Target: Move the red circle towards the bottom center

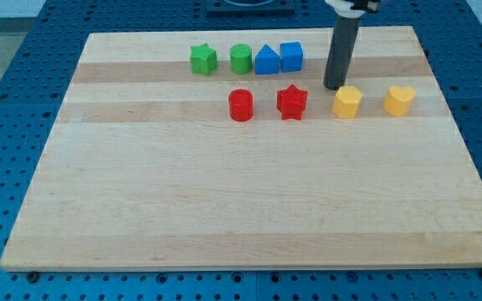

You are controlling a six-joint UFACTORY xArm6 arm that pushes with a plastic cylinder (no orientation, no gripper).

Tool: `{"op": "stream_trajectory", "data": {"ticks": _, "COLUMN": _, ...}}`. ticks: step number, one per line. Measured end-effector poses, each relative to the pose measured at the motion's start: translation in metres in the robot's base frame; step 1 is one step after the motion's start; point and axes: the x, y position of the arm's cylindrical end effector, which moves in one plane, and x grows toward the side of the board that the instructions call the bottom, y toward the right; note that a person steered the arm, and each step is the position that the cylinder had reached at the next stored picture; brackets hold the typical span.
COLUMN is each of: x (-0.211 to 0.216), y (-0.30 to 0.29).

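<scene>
Red circle (240,105) is sitting on the wooden board (224,209), upper middle, with a red star (291,102) just to the view's right. Further right, my tip (335,86) is moving beside a yellow block (347,102), touching nothing; no fingers exist.

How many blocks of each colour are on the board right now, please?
Green: 2, a star and a cylinder
Blue: 2
Red: 2, the red circle and a star
Yellow: 2
Total: 8
</scene>
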Motion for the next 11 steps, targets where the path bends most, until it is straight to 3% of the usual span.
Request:
{"op": "stream_trajectory", "data": {"ticks": 2, "x": -0.012, "y": -0.063}}
{"op": "stream_trajectory", "data": {"ticks": 4, "x": 0.023, "y": -0.136}}
{"op": "stream_trajectory", "data": {"ticks": 6, "x": 0.060, "y": -0.144}}
{"op": "stream_trajectory", "data": {"ticks": 11, "x": 0.061, "y": -0.195}}
